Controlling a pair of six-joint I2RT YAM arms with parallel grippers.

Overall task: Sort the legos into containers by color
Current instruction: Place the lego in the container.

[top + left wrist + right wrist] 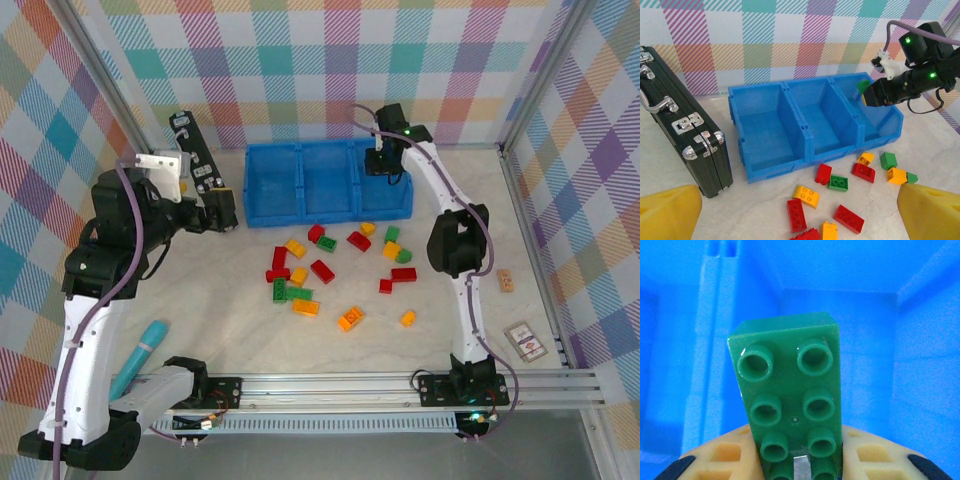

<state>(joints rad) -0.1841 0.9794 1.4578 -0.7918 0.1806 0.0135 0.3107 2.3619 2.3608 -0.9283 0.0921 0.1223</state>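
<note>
Brick: green two-by-four studded plastic brick (pixel 790 390), stud face toward the right wrist camera.
Grip: right end effector (pixel 867 95) is pinching it at one end, with tan lattice pads (pixel 725 460) pressing the two long sides.
Location: the brick hangs over the right-hand compartment (pixel 879 122) of the blue low-walled plastic bin (pixel 775 167).
Left end effector (pixel 800 212): spread wide, nothing between the yellow pads, facing the bin and the pile.
Handling: probably light, rigid and hollow. It shouldn't crush and should take a drop, though it may bounce on the hard bin floor.
Surface: glossy moulded plastic. The flat sides look slippery and the studs are raised rings.
Hold point: opposing flat long sides, better near mid-length. An end grip like this one could let it pivot.
Pile: loose red, yellow-orange and green bricks (pixel 322 271) on the pale marbled counter (pixel 250 330) in front of the bin. Some are touching and a few have rounded tops.
Neighbour: black hard case with metal latches (pixel 685 145), just left of the bin.
</note>
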